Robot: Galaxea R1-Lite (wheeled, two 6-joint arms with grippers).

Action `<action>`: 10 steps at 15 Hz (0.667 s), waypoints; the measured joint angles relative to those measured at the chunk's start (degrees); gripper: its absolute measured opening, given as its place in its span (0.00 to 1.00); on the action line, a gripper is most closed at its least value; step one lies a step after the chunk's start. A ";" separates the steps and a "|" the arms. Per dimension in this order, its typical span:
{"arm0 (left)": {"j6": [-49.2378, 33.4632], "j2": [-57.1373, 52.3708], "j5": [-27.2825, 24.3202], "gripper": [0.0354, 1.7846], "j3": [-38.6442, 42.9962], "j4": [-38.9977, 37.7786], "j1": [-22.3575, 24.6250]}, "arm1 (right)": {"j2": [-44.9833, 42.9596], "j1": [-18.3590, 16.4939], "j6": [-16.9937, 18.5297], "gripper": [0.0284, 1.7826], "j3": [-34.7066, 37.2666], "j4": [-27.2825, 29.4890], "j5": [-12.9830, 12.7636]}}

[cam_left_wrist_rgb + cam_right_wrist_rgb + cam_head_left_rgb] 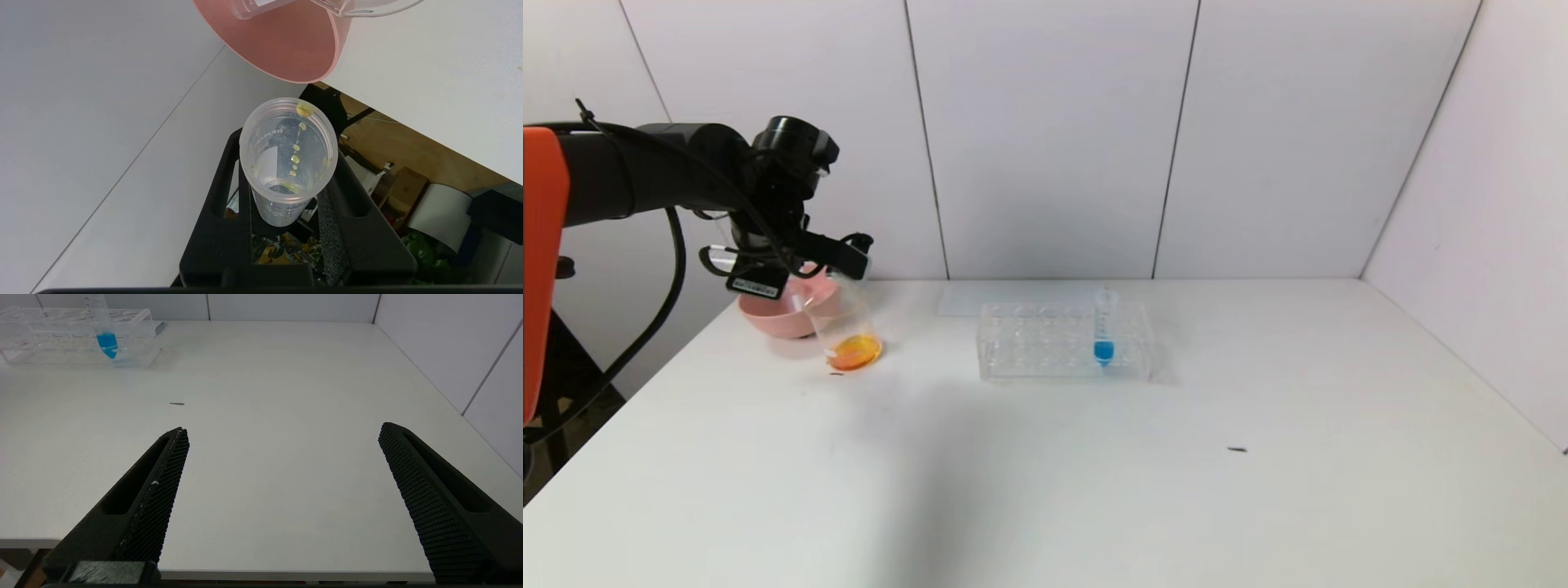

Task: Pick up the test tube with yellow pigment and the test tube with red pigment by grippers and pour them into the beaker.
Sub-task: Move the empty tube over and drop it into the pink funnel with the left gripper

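Clamping the near-empty test tube with yellow pigment (pixel 288 163) at upper left, the left gripper (pixel 837 257) hovered over the beaker (pixel 847 325), already orange; discarding likely came next. The right gripper (pixel 282 457) waited open.

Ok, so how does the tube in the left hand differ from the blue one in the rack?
The yellow tube, clamped in the left hand, holds only yellow droplets; the blue tube has liquid at its tip. The yellow tube is held aloft; the blue tube stands upright in the rack. Both are clear.
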 joint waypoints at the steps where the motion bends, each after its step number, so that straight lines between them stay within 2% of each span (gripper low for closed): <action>1: -0.23 -0.32 -0.38 0.25 0.33 -0.13 0.43 | 0.00 0.00 -0.01 0.95 0.00 0.00 0.00; 4: -1.24 -1.80 -2.39 0.25 0.65 -0.68 1.76 | 0.00 0.00 -0.01 0.95 0.00 0.00 0.02; 10: -12.61 -5.88 -13.20 0.25 0.50 -0.94 4.33 | 0.00 0.00 -0.01 0.95 0.00 0.00 0.00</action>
